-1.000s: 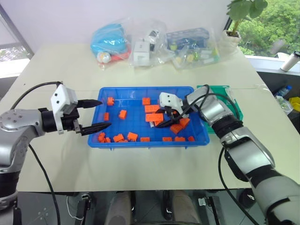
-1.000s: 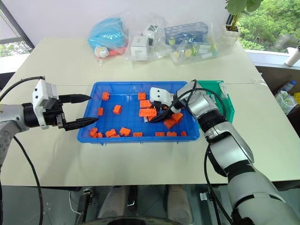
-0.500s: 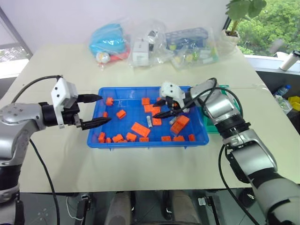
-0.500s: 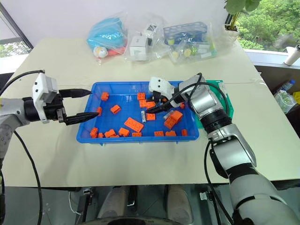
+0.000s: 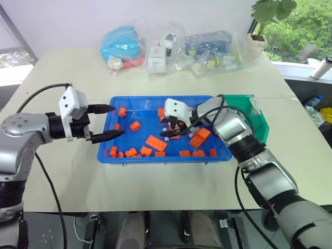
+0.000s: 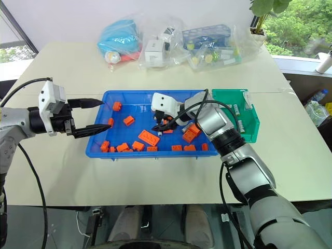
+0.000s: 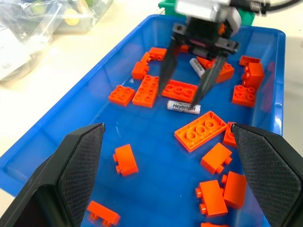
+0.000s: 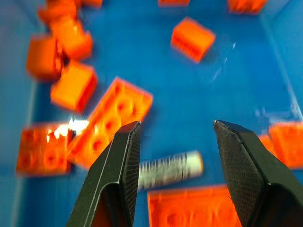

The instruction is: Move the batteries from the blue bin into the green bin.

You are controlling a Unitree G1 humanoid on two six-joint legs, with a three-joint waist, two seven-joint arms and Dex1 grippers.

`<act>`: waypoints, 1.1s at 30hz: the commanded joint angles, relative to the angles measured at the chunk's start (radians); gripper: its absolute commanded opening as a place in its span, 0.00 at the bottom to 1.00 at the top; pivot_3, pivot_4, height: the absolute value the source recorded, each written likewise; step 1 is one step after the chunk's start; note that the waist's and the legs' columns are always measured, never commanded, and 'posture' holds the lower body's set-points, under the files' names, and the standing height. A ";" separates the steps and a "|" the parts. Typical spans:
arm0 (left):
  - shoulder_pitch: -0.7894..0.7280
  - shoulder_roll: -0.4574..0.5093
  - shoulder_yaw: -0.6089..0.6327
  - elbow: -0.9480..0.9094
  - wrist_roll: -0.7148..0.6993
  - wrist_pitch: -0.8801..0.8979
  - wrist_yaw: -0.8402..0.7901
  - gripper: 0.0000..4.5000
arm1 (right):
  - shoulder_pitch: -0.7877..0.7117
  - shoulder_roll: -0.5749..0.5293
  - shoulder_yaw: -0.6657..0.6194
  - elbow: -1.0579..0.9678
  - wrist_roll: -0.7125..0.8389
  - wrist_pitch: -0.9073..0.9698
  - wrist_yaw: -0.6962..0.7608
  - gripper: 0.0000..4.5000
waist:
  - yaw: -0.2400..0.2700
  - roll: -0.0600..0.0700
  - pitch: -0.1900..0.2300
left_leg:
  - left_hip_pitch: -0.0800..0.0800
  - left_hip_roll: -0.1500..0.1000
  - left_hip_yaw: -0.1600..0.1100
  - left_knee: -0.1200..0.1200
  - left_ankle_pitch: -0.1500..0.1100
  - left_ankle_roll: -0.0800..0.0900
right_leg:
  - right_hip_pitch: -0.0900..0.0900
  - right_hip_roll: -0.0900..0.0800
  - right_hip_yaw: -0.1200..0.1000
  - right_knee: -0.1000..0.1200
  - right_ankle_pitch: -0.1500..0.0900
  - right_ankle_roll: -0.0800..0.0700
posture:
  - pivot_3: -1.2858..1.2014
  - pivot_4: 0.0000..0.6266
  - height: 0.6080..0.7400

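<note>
Table: battery point(image 7: 183, 107) lay on blue bin point(image 6: 150, 154) floor among blocks point(image 7: 201, 131). Right gripper point(image 7: 179, 99) spread, empty, over battery; left gripper point(image 5: 118, 120) spread, empty. Risk: fingers could catch block or roll battery, missing green bin point(image 6: 249, 129).

You're looking at a lab-like test room: bagged supplies point(image 5: 171, 46) heaped behind the blue bin point(image 5: 218, 150) on a pale table point(image 5: 62, 67), window beyond.
</note>
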 commanded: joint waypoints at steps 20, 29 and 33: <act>0.024 0.016 0.015 -0.074 -0.012 0.003 -0.027 1.00 | -0.087 0.050 0.043 0.340 -0.091 -0.317 0.056 0.99 | -0.001 0.000 0.000 | 0.001 0.000 0.000 0.000 0.000 0.000 | 0.000 0.000 0.000 0.000 0.000 0.000 | 0.52 0.24 0.97; 0.002 0.015 0.008 -0.064 -0.007 -0.002 -0.027 1.00 | -0.104 0.054 0.059 0.468 -0.123 -0.398 0.099 0.73 | -0.001 0.000 0.000 | 0.001 0.000 0.000 0.000 0.000 0.000 | 0.001 0.000 0.000 0.000 0.000 0.000 | 0.52 0.24 0.97; -0.001 0.012 0.004 -0.062 -0.004 -0.005 -0.029 1.00 | -0.074 0.037 0.053 0.416 -0.110 -0.368 0.147 0.50 | -0.001 0.000 0.000 | 0.002 0.000 0.000 0.000 0.000 0.000 | 0.001 0.000 0.000 0.000 0.000 0.000 | 0.52 0.24 0.97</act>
